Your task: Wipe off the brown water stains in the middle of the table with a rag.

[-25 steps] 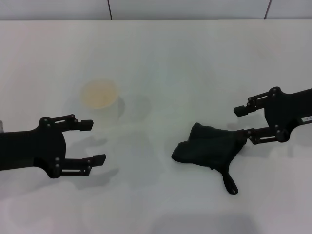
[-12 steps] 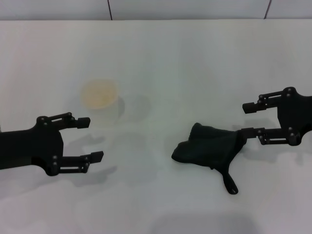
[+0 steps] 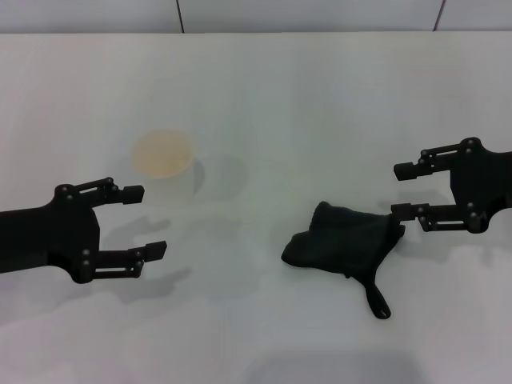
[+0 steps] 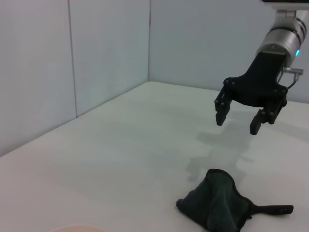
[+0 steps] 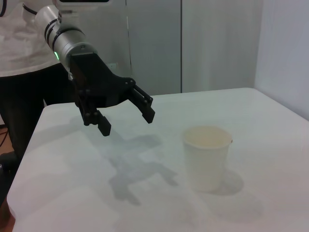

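A white paper cup (image 3: 166,165) with a pale beige inside stands upright on the left half of the white surface, casting a soft shadow to its right, and grey wall panels (image 3: 240,14) run along the far edge.

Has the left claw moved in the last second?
Yes. In the head view the left claw, open, has drawn back toward the robot's left, slightly nearer the paper cup, which sits where it was.
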